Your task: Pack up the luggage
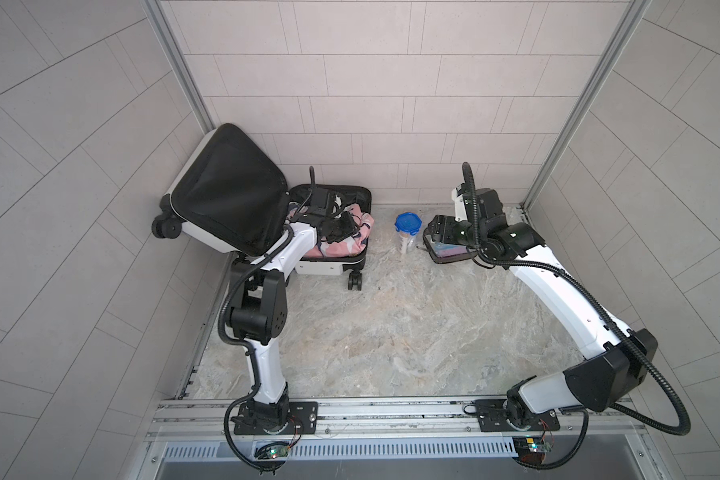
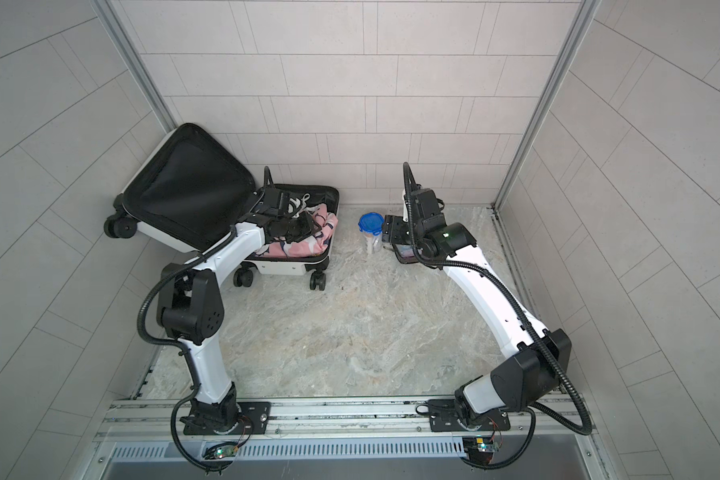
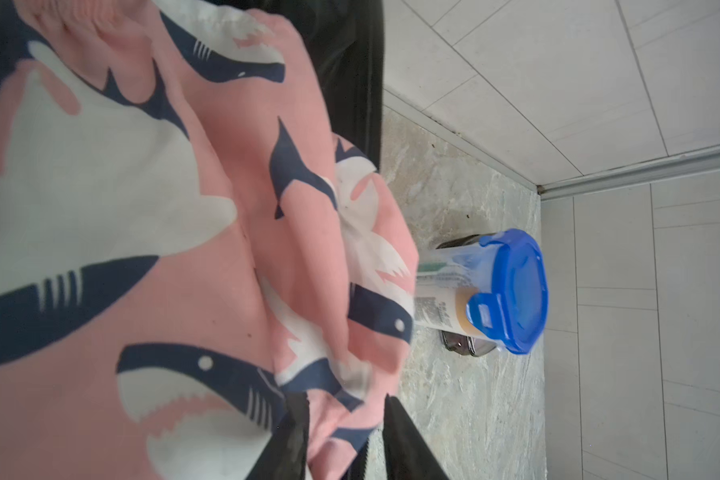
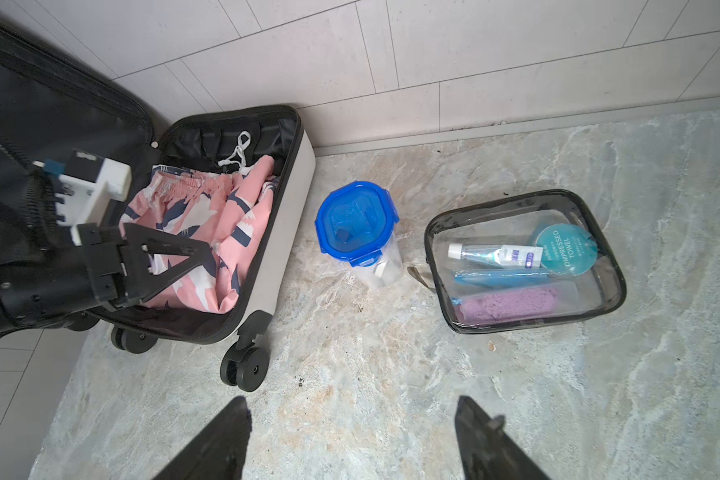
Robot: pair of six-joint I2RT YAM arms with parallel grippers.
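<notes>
Luggage, a small white hard-shell suitcase, lies open in the back-left corner; left gripper reaches inside, jaws half-narrowed astride a fold of pink shark-print shorts, grip unclear; right gripper hovers wide open, empty, near a clear black-trimmed toiletry pouch.

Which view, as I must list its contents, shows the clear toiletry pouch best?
The right wrist view: the clear toiletry pouch lies whole, uncovered, its toothpaste tube and towel label legible. In both top views the right arm hides most of it. The left wrist view barely shows it behind the blue-lidded container.
</notes>
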